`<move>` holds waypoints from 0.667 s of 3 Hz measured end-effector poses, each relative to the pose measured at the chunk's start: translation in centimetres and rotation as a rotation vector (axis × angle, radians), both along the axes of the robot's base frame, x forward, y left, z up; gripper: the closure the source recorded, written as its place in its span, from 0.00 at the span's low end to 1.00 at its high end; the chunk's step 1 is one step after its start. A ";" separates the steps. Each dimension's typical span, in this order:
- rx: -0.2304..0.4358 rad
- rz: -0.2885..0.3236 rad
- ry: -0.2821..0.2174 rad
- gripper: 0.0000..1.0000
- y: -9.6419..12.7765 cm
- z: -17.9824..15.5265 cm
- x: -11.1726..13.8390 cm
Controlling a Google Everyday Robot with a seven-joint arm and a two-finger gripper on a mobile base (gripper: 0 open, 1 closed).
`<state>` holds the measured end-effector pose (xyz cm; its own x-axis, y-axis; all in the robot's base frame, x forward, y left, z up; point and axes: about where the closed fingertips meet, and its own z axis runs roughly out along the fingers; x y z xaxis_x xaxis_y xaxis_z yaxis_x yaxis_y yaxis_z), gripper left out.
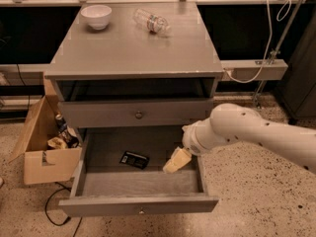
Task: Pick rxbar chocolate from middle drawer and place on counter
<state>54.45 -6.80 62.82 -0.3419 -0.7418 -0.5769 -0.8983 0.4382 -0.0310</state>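
Hanging inside the right half of the pulled-out, wide grey wooden middle drawer [108, 205], the cream-coloured pincer [169, 168] points down and to the left at the end of a thick white perforated arm [247, 130] that enters from the right edge of the view. How far the pincer is open cannot be told from this angle. The small flat rxbar chocolate in its black wrapper with pale print [134, 159] lies on the drawer floor about midway between front and back, roughly mid-width, turned slightly askew. It sits to the left of the pincer's tip, near it but apart, with a strip of bare drawer floor between them, so the pincer is not gripping it. Above the open drawer is a closed grey drawer front with a small round knob [139, 115], and over that an open dark recess under the cabinet's top. That top, a broad smooth grey table [138, 53], carries a white round bowl [96, 16] near its back left corner and a clear plastic bottle [152, 21] lying on its side near the back centre, well apart from each other. Beside the cabinet's left flank, an open brown cardboard box [47, 164] stands on the speckled floor [256, 201] with cans and clutter inside.
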 end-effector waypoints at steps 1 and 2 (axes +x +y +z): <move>0.093 -0.044 -0.114 0.00 2.7 -1.7 4.0; 0.093 -0.044 -0.114 0.00 2.7 -1.7 4.0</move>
